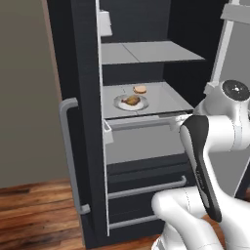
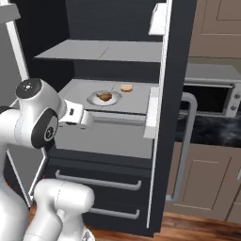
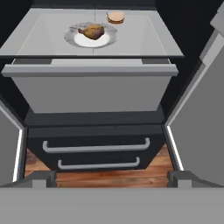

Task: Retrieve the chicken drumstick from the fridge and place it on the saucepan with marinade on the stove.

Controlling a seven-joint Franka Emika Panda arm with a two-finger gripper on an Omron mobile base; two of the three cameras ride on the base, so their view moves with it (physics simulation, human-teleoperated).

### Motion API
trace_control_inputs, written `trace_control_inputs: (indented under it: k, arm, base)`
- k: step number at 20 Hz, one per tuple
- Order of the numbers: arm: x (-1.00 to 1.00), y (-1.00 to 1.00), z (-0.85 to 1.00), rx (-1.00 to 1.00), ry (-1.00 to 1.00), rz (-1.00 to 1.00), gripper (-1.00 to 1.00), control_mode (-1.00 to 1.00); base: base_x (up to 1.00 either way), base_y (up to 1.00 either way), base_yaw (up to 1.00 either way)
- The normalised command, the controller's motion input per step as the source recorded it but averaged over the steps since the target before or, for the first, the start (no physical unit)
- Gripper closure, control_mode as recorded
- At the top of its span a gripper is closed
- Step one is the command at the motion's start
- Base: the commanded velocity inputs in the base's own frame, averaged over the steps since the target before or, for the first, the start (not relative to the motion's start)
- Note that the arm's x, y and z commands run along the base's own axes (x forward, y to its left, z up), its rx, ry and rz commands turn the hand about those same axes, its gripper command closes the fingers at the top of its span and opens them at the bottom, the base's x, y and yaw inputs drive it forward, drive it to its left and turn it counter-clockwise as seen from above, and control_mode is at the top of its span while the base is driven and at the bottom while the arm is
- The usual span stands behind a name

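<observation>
Standing open before us, the fridge (image 1: 93, 146) is the largest thing here, its doors swung wide to either side so that the grey shelves, the bin under them and the two lower drawers (image 3: 96, 153) are all reachable from the front. On the middle shelf (image 1: 166, 97) sits a white plate (image 1: 131, 103), and the chicken drumstick (image 1: 131, 100) lies on it, golden-brown and uncovered; we judge the plate keeps it off the shelf and easy to approach from above. Just behind the plate, apart from it, rests a small round bun (image 1: 140, 89), which we must not mistake for the meat. Our tool (image 3: 112, 178) hangs in front of the fridge, higher than the shelf and well short of the drumstick, its two dark tips standing wide apart with nothing between them, ready for a reach not yet begun. The hand view gives us the shelf head-on, with the drumstick (image 3: 92, 31) on the plate's middle and the bun (image 3: 116, 17) off to one side, which the base views show only obliquely. The right base view adds what the others lack: a dark countertop (image 2: 212, 132) and a silver oven (image 2: 212, 94) beyond the right-hand door.
</observation>
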Motion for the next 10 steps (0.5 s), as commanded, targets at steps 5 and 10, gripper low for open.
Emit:
trace_control_inputs:
  k: [5,10]
  arm:
    - [0.0,0.0,0.0,0.0,0.0,0.0,-1.0,1.0]
    - [0.0,0.0,0.0,0.0,0.0,0.0,-1.0,1.0]
  base:
    - [0.54,0.0,0.01]
    - [0.59,0.0,0.01]
